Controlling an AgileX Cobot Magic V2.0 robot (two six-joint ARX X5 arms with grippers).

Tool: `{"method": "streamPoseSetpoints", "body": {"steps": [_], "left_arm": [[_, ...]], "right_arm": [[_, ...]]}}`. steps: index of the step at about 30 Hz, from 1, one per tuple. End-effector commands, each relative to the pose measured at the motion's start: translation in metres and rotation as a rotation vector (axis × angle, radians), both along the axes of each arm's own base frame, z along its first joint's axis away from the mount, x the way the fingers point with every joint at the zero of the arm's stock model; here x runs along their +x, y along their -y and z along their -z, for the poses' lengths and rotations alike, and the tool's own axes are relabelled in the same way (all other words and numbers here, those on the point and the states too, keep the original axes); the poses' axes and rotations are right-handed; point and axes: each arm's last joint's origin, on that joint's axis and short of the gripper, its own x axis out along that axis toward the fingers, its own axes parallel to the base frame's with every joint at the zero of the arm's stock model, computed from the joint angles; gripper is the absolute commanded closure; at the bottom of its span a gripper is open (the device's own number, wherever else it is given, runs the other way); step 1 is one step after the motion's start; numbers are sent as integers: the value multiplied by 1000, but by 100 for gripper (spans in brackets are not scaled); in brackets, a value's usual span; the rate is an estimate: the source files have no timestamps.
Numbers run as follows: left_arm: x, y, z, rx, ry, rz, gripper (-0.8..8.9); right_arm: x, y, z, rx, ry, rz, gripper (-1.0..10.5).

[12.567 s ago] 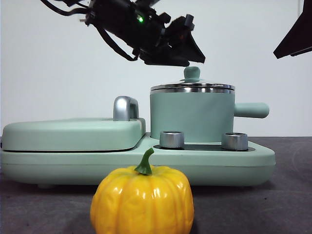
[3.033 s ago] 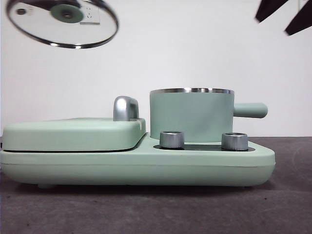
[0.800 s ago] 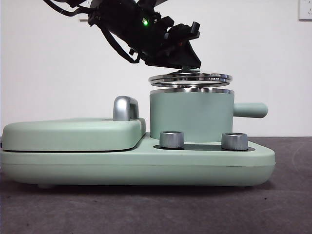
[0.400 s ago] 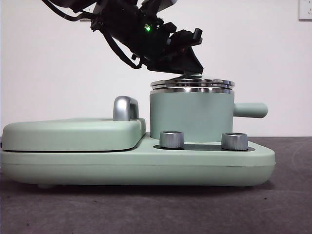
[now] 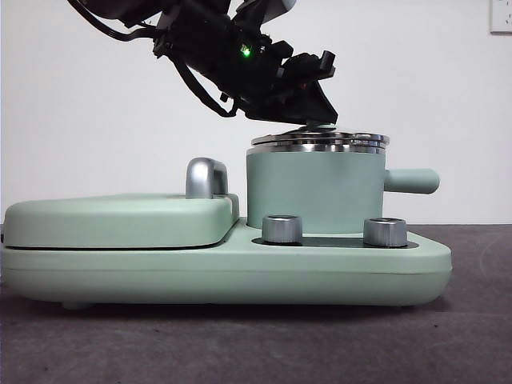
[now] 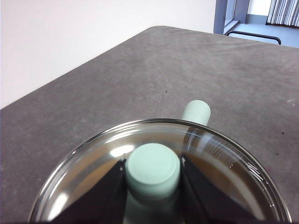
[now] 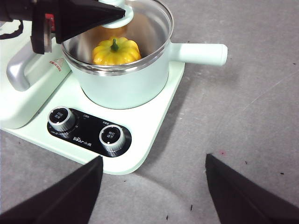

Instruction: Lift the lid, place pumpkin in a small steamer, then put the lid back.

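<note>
The small steamer stands on the right of the mint-green cooker base, side handle pointing right. The glass lid lies at its steel rim, covering the pot. My left gripper reaches down from the upper left, shut on the lid's mint knob, one black jaw on each side. Through the glass, the right wrist view shows the pumpkin inside the steamer. My right gripper hovers open above the table in front of the cooker, out of the front view.
A wide flat mint-green grill cover with a steel handle fills the left of the base. Two steel dials sit on the front panel below the pot. Grey table surrounds the cooker.
Over the last second my left gripper has lowered the lid from just above the pot down to its rim. Earlier the pumpkin stood on the table in front; now it is inside the pot.
</note>
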Motion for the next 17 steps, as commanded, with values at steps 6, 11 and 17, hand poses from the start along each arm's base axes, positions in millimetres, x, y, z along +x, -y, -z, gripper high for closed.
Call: {"method": "streamPoseSetpoints", "body": {"steps": [6,11,17], "left_arm": [[1,5,-12,11,61,-12,798],[-1,3,-19,-12,52,-18,798],[-1,3,-21,-37,37,-24,798]], "right_arm": [[1,-1,-1,3,5,5,610],[1,0,-1,-5,10,18,610],[-1,1,1,-21,-16,19,610]]}}
